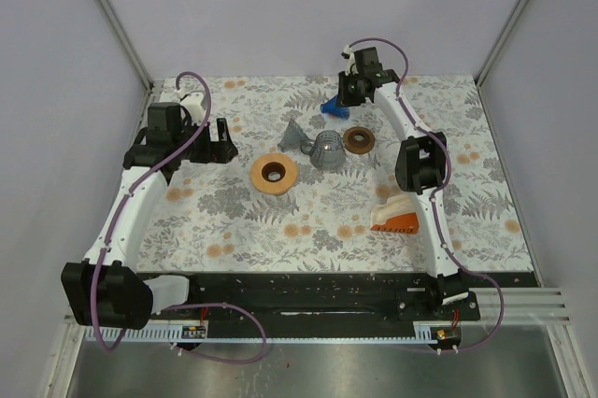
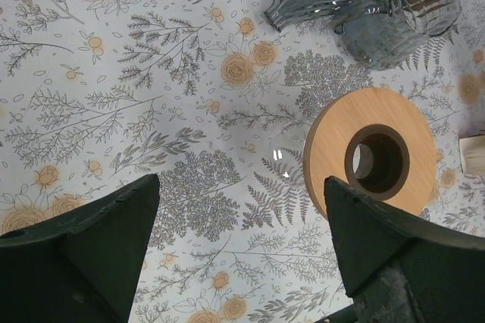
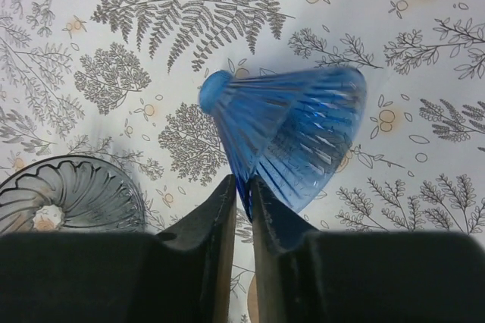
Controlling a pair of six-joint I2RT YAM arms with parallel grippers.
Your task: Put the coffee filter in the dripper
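The coffee filter (image 3: 292,130) is a blue translucent ribbed cone lying on its side on the floral cloth, at the back of the table (image 1: 333,106). My right gripper (image 3: 242,186) is shut on its rim, the thin wall pinched between both fingers. A grey ribbed glass dripper (image 1: 327,149) stands upright mid-table, its mouth showing in the right wrist view (image 3: 72,194). A second grey cone (image 1: 294,136) lies beside it. My left gripper (image 2: 241,186) hangs open over bare cloth, left of a light wooden ring (image 2: 371,158).
A dark wooden ring (image 1: 358,140) sits right of the grey dripper (image 2: 398,16), and the light ring (image 1: 274,174) lies in front of it. A white and orange object (image 1: 392,216) rests near the right arm. White walls enclose the table.
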